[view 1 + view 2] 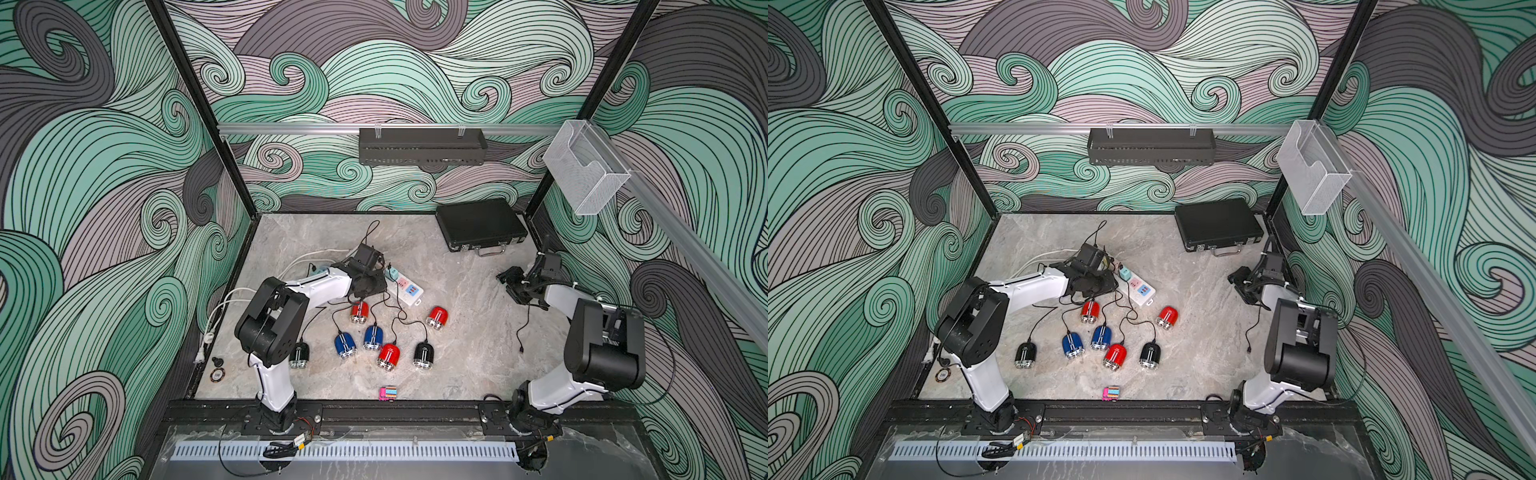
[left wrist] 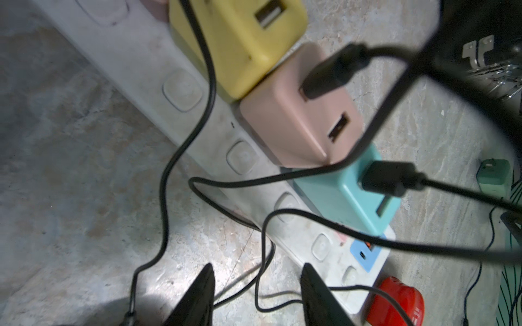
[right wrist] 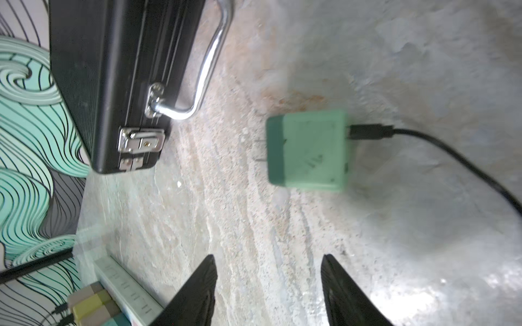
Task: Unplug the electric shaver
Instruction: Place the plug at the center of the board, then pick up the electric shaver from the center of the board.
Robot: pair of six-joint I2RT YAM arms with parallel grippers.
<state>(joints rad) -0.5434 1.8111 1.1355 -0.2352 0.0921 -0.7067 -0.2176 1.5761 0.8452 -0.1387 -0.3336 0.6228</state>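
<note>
Several electric shavers lie mid-table: red ones (image 1: 359, 311) (image 1: 436, 316), blue ones (image 1: 345, 345) and black ones (image 1: 424, 354), most on thin black cables running to a white power strip (image 1: 405, 286). The strip carries yellow (image 2: 240, 42), pink (image 2: 296, 121) and teal (image 2: 339, 192) USB adapters. My left gripper (image 2: 257, 268) hovers open over the strip's end, with a loose cable loop lying between its fingers. A green adapter (image 3: 308, 152) lies unplugged on the table, its cable still attached. My right gripper (image 3: 268, 258) is open just short of it, holding nothing.
A black case (image 1: 480, 224) with a metal handle lies at the back right, close to the right gripper (image 1: 509, 284). A small pink toy (image 1: 387, 393) sits by the front edge and a chip (image 1: 216, 376) at the front left. White cords (image 1: 224, 307) run along the left wall.
</note>
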